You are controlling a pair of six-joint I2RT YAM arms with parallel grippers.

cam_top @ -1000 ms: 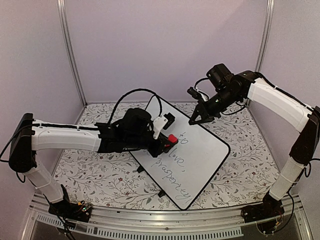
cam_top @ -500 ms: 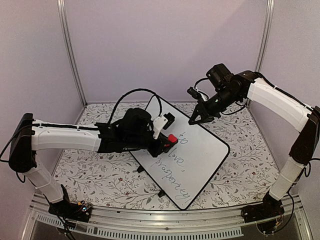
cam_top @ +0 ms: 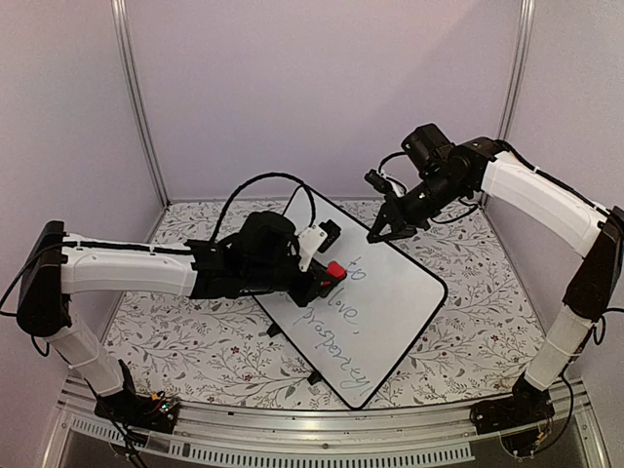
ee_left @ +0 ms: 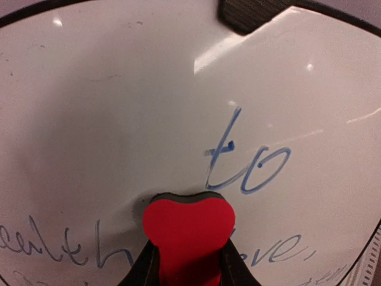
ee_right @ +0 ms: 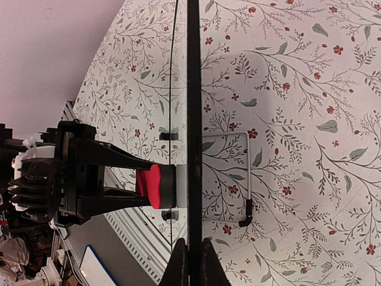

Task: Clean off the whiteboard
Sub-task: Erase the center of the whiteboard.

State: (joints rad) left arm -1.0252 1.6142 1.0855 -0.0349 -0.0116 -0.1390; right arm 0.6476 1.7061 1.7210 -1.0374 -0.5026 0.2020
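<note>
Left gripper (cam_top: 330,276) clamped on red eraser (ee_left: 188,226), which is pressed flat to the whiteboard (cam_top: 390,292) just below "to" (ee_left: 247,161). Right gripper (cam_top: 378,234) pinches the board's far rim, bracing it tilted mid-table (cam_top: 195,341). Wiping step; the next move probably calls for a firm sweep across the remaining handwriting.

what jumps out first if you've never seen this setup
The red eraser, clamped in the left end effector and pressed against the whiteboard mid-table, right beside the blue word "to". Next, the right end effector pinching the board's far rim, and the cursive handwriting across its near half.
</note>
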